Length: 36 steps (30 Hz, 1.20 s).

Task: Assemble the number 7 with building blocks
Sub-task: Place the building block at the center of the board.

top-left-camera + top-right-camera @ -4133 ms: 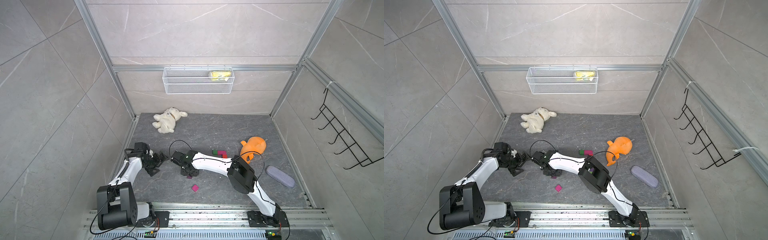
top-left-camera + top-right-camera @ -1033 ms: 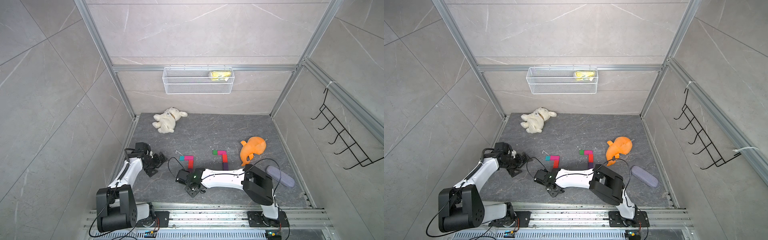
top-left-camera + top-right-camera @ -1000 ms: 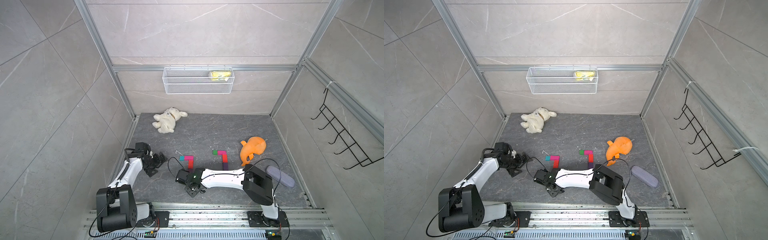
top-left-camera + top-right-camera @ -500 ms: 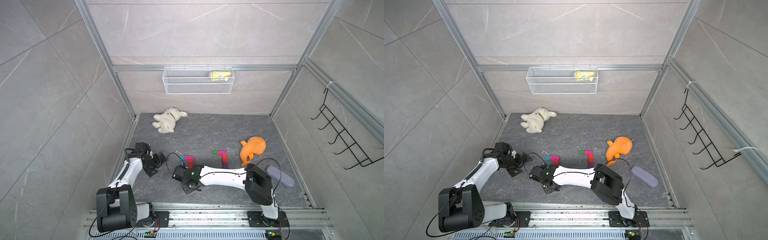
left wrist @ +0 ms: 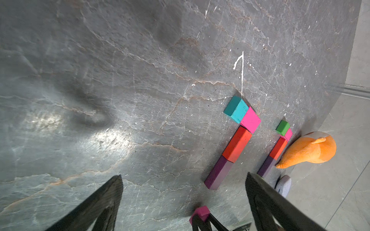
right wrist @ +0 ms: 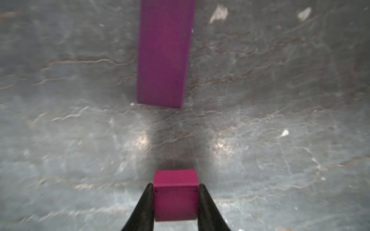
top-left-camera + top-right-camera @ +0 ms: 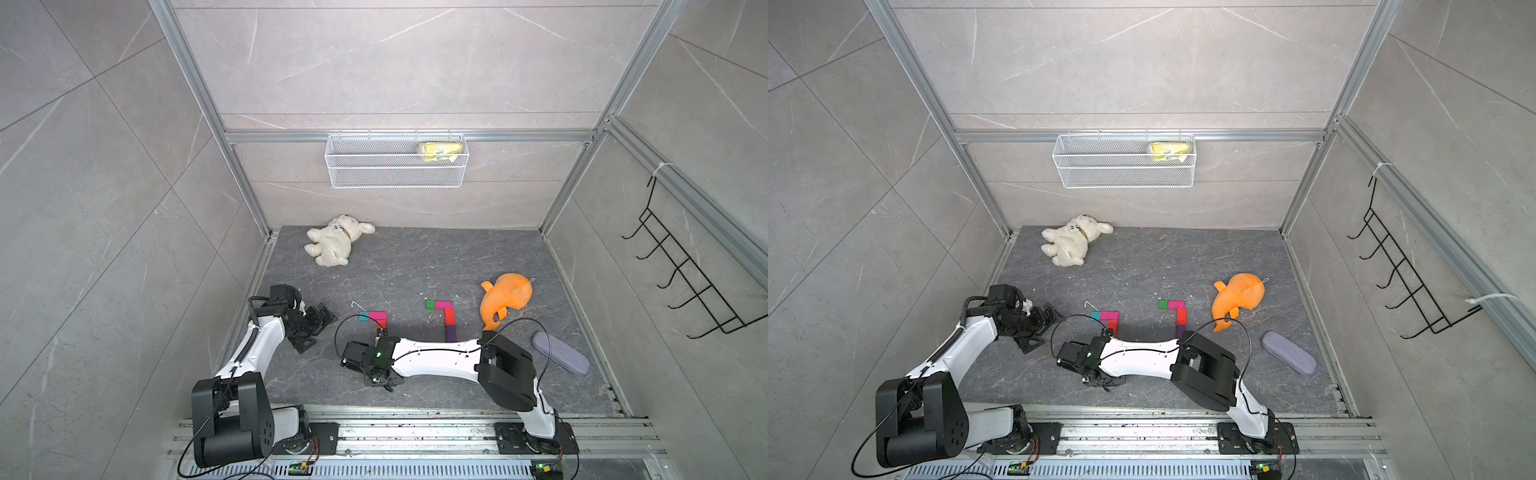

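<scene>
Purple block (image 6: 164,54), right wrist view: far end cut off at edge; worktop (image 6: 80,120) blurred.
Block figure (image 7: 379,320), both top views: lower column hidden behind right arm (image 7: 432,359).
Grey case (image 5: 284,185), left wrist view: mostly behind a finger (image 5: 266,210).
Yellow item (image 7: 440,150) in basket (image 7: 395,178): too small to identify.

Robot lab test cell.
Grey marble-look panels (image 7: 374,62) in alu. extrusion frame (image 7: 282,136), white wire-mesh wall basket (image 7: 395,166), black wire hook rack (image 7: 685,266), white robot arms (image 7: 432,359) on metal rail (image 7: 415,432).
</scene>
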Each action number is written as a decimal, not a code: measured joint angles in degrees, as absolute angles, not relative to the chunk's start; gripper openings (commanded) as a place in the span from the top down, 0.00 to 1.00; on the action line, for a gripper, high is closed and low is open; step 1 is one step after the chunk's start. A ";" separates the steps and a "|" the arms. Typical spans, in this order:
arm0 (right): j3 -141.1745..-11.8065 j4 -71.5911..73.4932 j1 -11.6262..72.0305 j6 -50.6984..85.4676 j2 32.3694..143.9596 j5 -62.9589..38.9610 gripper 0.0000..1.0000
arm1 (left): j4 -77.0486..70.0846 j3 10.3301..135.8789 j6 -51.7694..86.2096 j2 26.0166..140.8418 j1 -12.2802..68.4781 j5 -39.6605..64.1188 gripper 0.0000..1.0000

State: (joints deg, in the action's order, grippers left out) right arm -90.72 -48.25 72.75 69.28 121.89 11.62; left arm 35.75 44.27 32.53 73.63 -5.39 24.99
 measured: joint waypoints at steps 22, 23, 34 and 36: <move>-97.21 -48.77 69.89 72.38 125.99 12.69 0.66 | 35.73 44.27 32.53 73.34 -5.39 25.63 0.00; -97.62 -49.06 69.89 72.25 126.23 12.69 0.62 | 35.73 44.27 32.53 73.34 -5.39 25.63 0.00; -98.26 -48.86 69.93 71.99 127.11 13.19 0.42 | 35.73 44.25 32.53 73.30 -5.39 25.61 0.00; -98.26 -48.90 70.00 71.99 127.07 13.63 0.43 | 35.73 44.25 32.53 73.28 -5.39 25.61 0.00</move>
State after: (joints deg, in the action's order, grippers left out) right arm -98.26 -48.90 70.00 71.99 127.07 13.63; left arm 35.73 44.25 32.53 73.28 -5.39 25.61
